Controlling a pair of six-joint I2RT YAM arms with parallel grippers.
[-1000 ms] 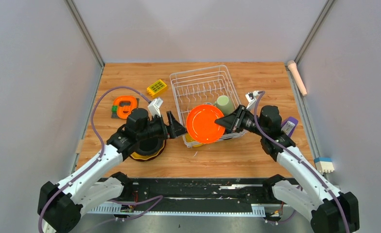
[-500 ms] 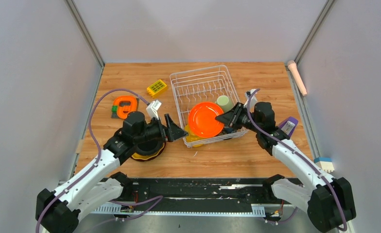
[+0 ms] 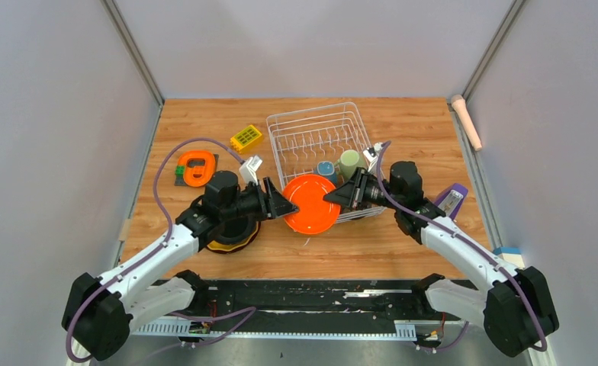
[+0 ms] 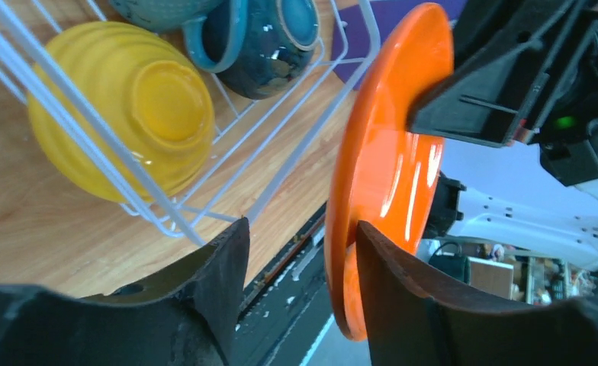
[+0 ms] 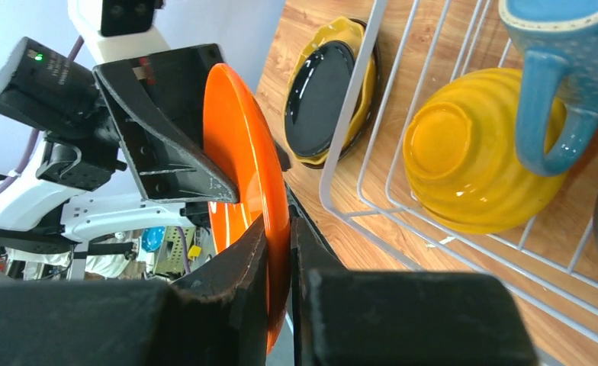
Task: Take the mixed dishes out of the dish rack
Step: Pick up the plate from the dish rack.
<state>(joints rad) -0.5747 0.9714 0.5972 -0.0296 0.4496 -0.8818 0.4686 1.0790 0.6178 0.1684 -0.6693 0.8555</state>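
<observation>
Three dishes lie stacked on the table (image 3: 403,122) at the left, a black one on a yellow one on a dark brown one, tucked under the left arm just outside the dish rack (image 3: 311,137). Next over, the left gripper (image 3: 279,204) has its jaws parted round the left rim of the orange plate (image 3: 311,204). Its wrist view shows the rim against one finger and a clear gap to the other, so I would not call that a grip. The plate hangs in the air at the rack's near-left corner. On its opposite rim the right gripper (image 3: 335,196) is pinched tight, and that hold alone carries the plate. Inside the rack sit the yellow bowl (image 4: 128,114) by the front wall, the blue mug, a dark blue mug and the pale green mug (image 3: 351,162).

This looks to me like a handover from right arm to left, with the plate bound for the stack. The next move, I'd judge, calls for the left jaws to close firmly on the rim before the right ones let go. If they release too soon, the plate drops onto the rack wire or the table. After that, the four pieces I can see in the rack are left to unload.
</observation>
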